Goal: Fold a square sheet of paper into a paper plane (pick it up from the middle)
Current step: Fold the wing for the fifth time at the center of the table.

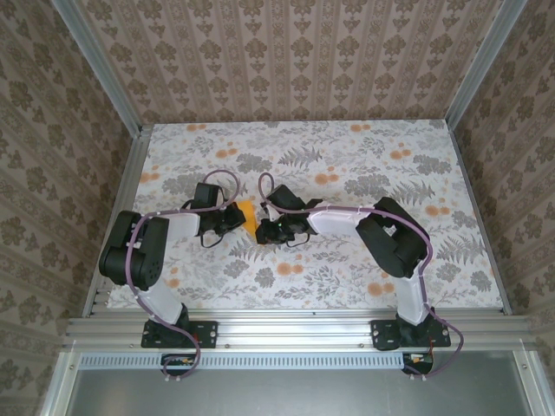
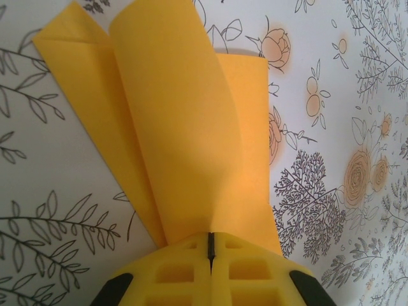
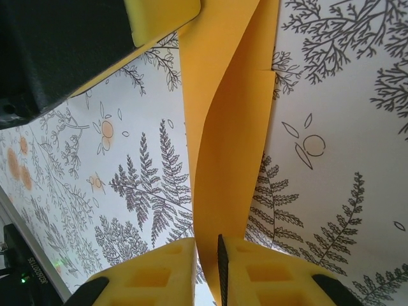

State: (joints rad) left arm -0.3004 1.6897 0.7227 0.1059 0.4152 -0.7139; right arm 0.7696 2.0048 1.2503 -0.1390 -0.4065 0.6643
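Two-clawed folding, mid-task, not yet dart-shaped. Clamping square sheet of paper [image 2: 178, 127] tight in left gripper [image 2: 210, 245], fanning out ahead of fingertips. Threading same sheet between near-shut jaws of right gripper [image 3: 207, 245]; firm pinch impossible to tell. Next likely needing flattening onto tablecloth [image 3: 331, 127], pressing crease.

A white tablecloth [image 1: 347, 156] printed with grey ferns and small orange flowers lies spread flat. Walls [image 1: 286, 61] in brown damask wallpaper stand on the left, far and right sides. An aluminium rail [image 1: 295, 328] runs along the near edge
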